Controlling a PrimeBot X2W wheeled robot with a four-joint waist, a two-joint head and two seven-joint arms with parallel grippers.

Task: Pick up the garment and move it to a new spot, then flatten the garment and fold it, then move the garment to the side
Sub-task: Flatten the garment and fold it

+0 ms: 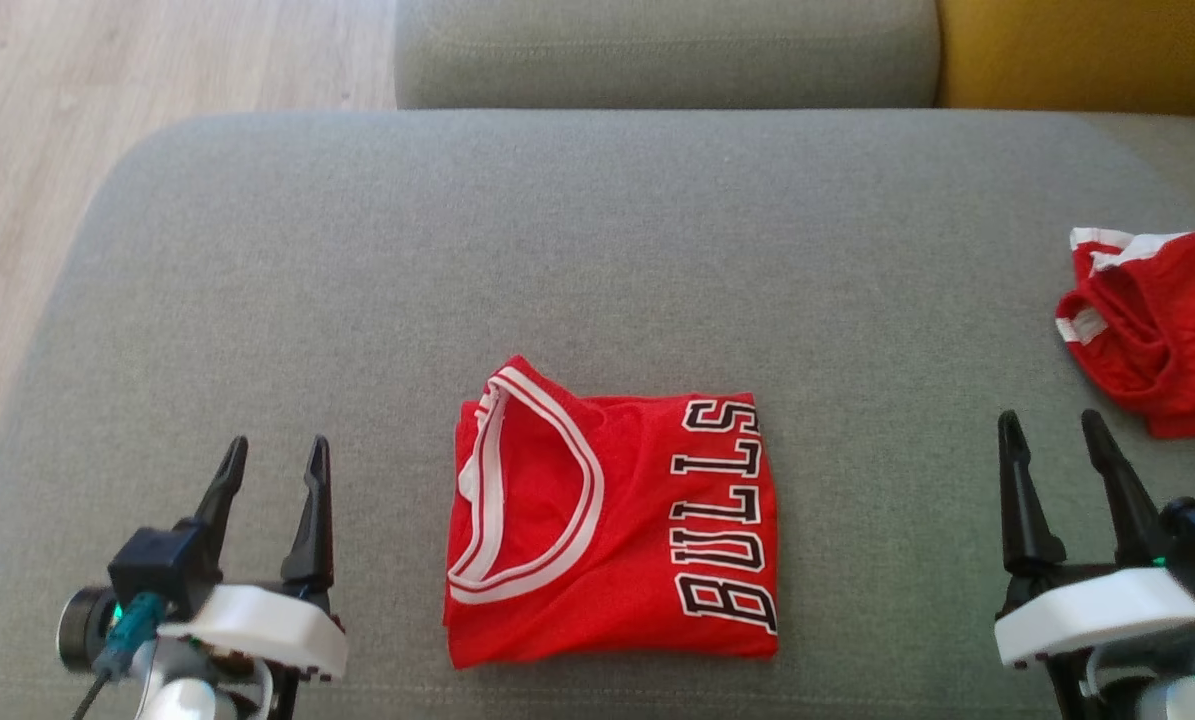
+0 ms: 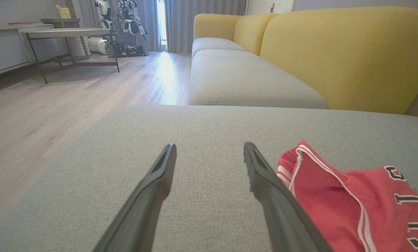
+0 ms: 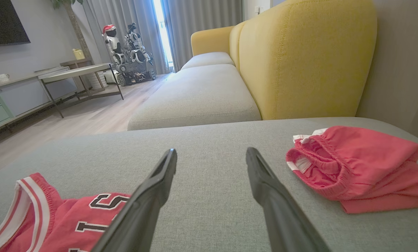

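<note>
The folded red mesh jersey (image 1: 612,530) with white trim lies at the near middle of the grey fabric cushion (image 1: 597,250). The left gripper (image 1: 277,445) and right gripper (image 1: 1049,420) flank it, spread and empty. Folding looks finished; the next move calls for pinching an edge and shifting it sideways.

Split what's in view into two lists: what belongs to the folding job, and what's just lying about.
Job:
- red jersey, folded, mid-cushion
- grey cushion under it

Lying about:
- red shorts near the cushion's right edge
- yellow sofa back
- side table across the room
- another robot by the curtains
</note>
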